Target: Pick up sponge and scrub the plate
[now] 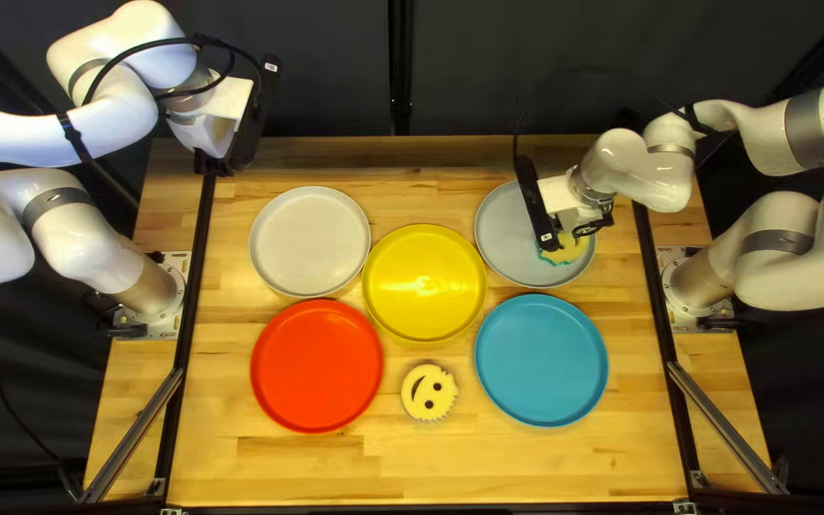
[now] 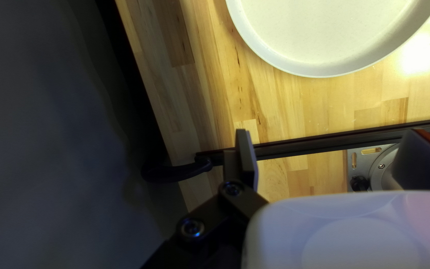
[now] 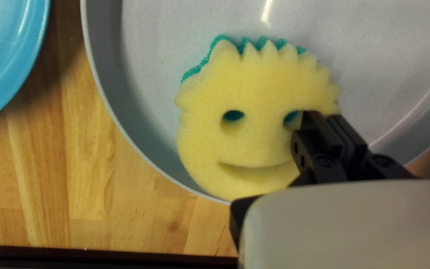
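Sponge [image 3: 255, 144], yellow over teal: pinched between fingers of right gripper [image 3: 326, 115], by near-right rim of grey plate [image 3: 150, 55]; grasping apparently done, scrubbing probably left to do or complete; left gripper [image 2: 330, 134], fingers parted.

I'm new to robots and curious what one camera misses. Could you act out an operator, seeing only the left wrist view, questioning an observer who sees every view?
Operator: I see an off-white plate. Where is the right arm's tool?
Observer: It is at a smiley-faced sponge in the gray plate.
Operator: Is there another sponge?
Observer: Yes, a second sponge lies between the red plate and the blue plate.
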Robot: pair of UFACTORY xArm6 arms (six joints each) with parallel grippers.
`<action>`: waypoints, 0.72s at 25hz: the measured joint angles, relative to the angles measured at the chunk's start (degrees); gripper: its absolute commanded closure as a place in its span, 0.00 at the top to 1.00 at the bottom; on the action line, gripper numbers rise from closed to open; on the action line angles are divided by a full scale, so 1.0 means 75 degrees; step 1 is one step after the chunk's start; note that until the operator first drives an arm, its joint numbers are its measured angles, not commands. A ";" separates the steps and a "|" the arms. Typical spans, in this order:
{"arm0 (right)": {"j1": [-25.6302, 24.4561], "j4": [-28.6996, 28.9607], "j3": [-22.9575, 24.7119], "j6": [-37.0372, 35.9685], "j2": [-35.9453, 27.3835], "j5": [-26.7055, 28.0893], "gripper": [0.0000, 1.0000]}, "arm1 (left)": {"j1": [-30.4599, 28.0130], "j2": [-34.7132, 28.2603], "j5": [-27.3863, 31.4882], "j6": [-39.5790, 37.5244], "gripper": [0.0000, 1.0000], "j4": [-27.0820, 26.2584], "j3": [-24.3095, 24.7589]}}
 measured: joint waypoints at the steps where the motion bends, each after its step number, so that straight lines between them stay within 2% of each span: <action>1: -0.0094 0.0015 -0.0096 -0.0091 0.0138 -0.0050 0.00 | 0.0000 0.0000 0.0000 0.0000 1.00 0.0000 0.0000; 5: -0.0597 0.0162 -0.0591 -0.0654 0.0801 -0.0231 0.00 | 0.0000 0.0000 0.0000 0.0000 1.00 0.0000 0.0000; 9: -0.0840 0.0333 -0.0862 -0.0985 0.1030 -0.0176 0.00 | 0.0000 0.0000 0.0000 0.0000 1.00 0.0000 0.0000; 18: -0.0494 0.0220 -0.0199 -0.0714 0.0352 -0.0131 0.00 | 0.0000 0.0000 0.0000 0.0000 1.00 0.0000 0.0000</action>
